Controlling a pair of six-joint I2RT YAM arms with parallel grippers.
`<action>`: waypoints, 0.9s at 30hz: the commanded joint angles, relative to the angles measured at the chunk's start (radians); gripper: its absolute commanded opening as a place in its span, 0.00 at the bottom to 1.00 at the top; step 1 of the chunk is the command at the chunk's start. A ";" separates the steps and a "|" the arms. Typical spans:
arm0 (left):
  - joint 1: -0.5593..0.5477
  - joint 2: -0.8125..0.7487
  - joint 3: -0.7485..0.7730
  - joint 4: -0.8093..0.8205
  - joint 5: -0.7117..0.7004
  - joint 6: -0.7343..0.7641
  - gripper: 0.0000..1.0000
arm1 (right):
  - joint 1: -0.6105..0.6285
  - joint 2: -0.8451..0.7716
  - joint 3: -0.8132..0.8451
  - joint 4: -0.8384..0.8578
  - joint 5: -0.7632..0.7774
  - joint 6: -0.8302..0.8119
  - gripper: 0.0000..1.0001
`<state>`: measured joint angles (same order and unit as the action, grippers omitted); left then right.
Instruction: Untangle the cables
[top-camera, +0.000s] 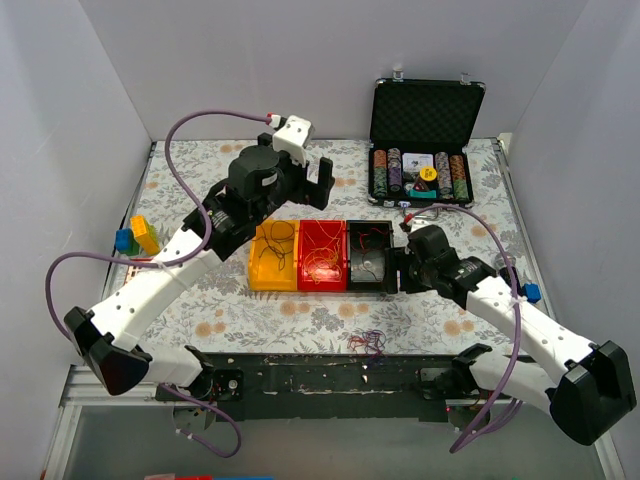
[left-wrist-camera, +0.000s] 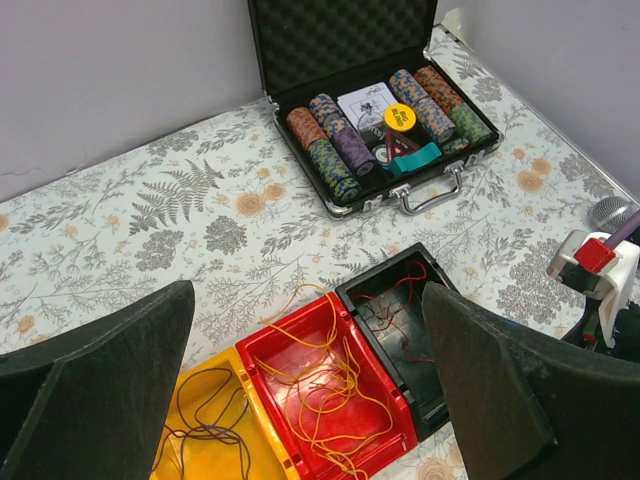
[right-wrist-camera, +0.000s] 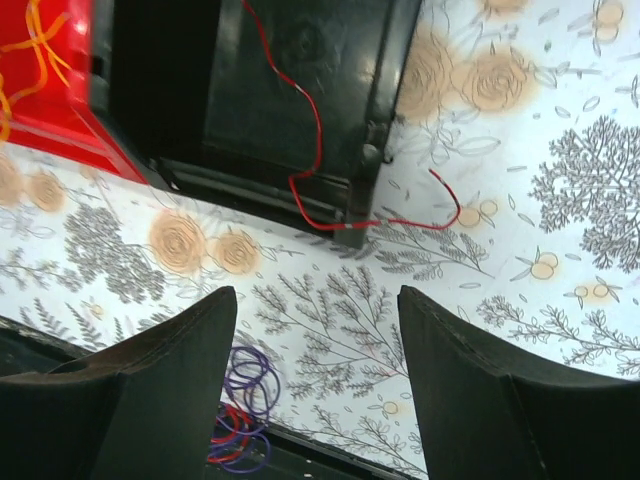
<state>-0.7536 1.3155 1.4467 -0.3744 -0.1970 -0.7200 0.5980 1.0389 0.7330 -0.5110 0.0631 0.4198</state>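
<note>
Dark fingers (right-wrist-camera: 150, 380) of the right tool (right-wrist-camera: 315, 300) fill the bottom of its wrist view, spread wide with nothing between them. It hangs just beside the right end of the black bin (right-wrist-camera: 260, 185). A red strand (right-wrist-camera: 318, 130) runs out of that bin, over its corner and onto the flowered tabletop (right-wrist-camera: 560, 120). The cables mostly lie sorted in a row of bins: dark purple ones in the yellow bin (top-camera: 272, 277), yellow ones in the red bin (left-wrist-camera: 275, 345), red ones in the black. One small clump (right-wrist-camera: 245, 400) of purple loops with some red in it lies loose at the near edge of the tabletop. It sits on the base side of the right tool, beneath and just inside that tool's left finger. My guess is that the next reach turns on this, since the tool would have to draw back toward its own base. The clump is a bunch of coils with no clear long axis. The left tool (left-wrist-camera: 308, 295), open even wider and empty, hovers beyond the bins, well apart from the clump, so the right arm is nearer. That finger hides part of the clump. From above it is too small to tell whether the purple and red strands are knotted together.
</note>
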 joint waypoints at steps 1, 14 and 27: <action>0.007 0.027 0.046 -0.049 0.068 0.021 0.98 | 0.005 -0.043 -0.050 0.068 0.004 -0.022 0.76; 0.007 0.036 0.058 -0.083 0.133 0.022 0.98 | 0.005 0.104 -0.027 0.166 0.103 -0.188 0.79; 0.007 0.024 0.037 -0.070 0.114 0.031 0.98 | 0.006 0.088 -0.060 0.236 -0.037 -0.265 0.40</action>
<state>-0.7536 1.3743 1.4712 -0.4477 -0.0818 -0.7052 0.5983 1.1339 0.6724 -0.3000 0.0750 0.1627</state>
